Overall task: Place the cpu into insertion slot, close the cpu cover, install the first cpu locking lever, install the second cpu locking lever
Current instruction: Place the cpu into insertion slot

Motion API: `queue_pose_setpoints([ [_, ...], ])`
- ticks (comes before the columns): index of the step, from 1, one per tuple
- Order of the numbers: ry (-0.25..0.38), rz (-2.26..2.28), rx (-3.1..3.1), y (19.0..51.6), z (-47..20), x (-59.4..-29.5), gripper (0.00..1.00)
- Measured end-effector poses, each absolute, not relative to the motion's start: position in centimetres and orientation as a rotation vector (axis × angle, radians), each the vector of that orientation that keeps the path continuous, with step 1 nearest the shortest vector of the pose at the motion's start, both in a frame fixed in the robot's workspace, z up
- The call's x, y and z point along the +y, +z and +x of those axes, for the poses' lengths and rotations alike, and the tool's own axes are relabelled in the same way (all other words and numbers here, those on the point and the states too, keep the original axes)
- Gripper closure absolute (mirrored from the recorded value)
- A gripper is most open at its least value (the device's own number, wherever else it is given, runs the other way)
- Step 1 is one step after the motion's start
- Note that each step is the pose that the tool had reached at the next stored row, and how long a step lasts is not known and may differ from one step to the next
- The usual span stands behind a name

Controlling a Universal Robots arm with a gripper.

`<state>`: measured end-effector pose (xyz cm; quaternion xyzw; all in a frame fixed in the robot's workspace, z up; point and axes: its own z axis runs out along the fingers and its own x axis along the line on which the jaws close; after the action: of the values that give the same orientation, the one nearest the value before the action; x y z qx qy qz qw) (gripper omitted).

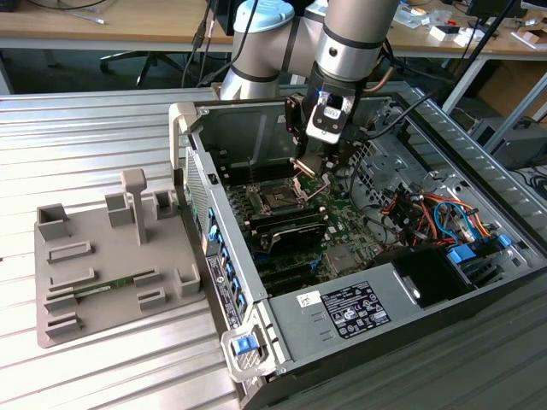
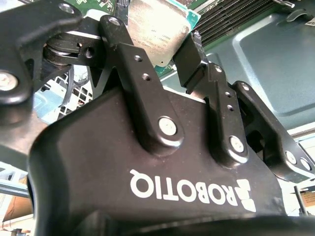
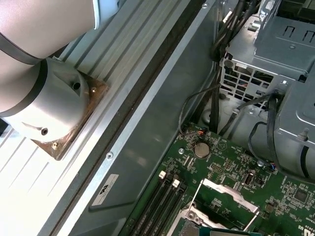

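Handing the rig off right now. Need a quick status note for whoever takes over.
Gripper: shut on the cpu, held above the motherboard.
Insertion slot: looks empty in the exterior view, just below and to that view's left of the gripper's tip.
Cpu cover: appears raised open in the first wrist view.
Done: cpu is in the grip.
Left: seat the cpu, close the cover, both locking levers.

Straight above the insertion slot [image 1: 278, 202] you've got open air. With the slot as clock centre in the exterior view: case wall [image 1: 248, 128] at 12, cable tangle [image 1: 419, 209] at 3, memory slots [image 1: 291, 229] crowding in at 6. The cpu cover [image 3: 229, 189] stands flipped up right beside the slot, and your gripper [image 1: 309, 164], clamped on the cpu [image 2: 157, 29], hangs near at 1.
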<state>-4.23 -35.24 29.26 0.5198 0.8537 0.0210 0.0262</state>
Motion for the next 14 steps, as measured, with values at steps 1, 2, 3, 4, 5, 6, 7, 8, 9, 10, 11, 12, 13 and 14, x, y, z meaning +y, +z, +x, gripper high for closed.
queue_pose_setpoints([
  [1, 0.065, 1.608, 2.637, 29.26, -4.23, -35.24, 0.46],
  [2, 0.065, 1.61, 2.636, 29.25, -4.23, -35.24, 0.46],
  [3, 0.065, 1.611, 2.635, 29.25, -4.23, -35.24, 0.46],
  [4, 0.065, 1.612, 2.634, 29.24, -4.23, -35.24, 0.46],
  [5, 0.065, 1.613, 2.634, 29.24, -4.23, -35.24, 0.46],
  [6, 0.065, 1.614, 2.633, 29.23, -4.23, -35.24, 0.46],
  [7, 0.065, 1.615, 2.632, 29.23, -4.23, -35.24, 0.46],
  [8, 0.065, 1.616, 2.631, 29.23, -4.23, -35.24, 0.46],
  [9, 0.065, 1.617, 2.631, 29.22, -4.23, -35.24, 0.46],
  [10, 0.065, 1.618, 2.63, 29.22, -4.23, -35.24, 0.46],
  [11, 0.064, 1.619, 2.63, 29.21, -4.23, -35.24, 0.46],
  [12, 0.064, 1.62, 2.629, 29.21, -4.23, -35.24, 0.46],
  [13, 0.064, 1.622, 2.628, 29.2, -4.23, -35.24, 0.46],
  [14, 0.064, 1.622, 2.628, 29.2, -4.23, -35.24, 0.46],
])
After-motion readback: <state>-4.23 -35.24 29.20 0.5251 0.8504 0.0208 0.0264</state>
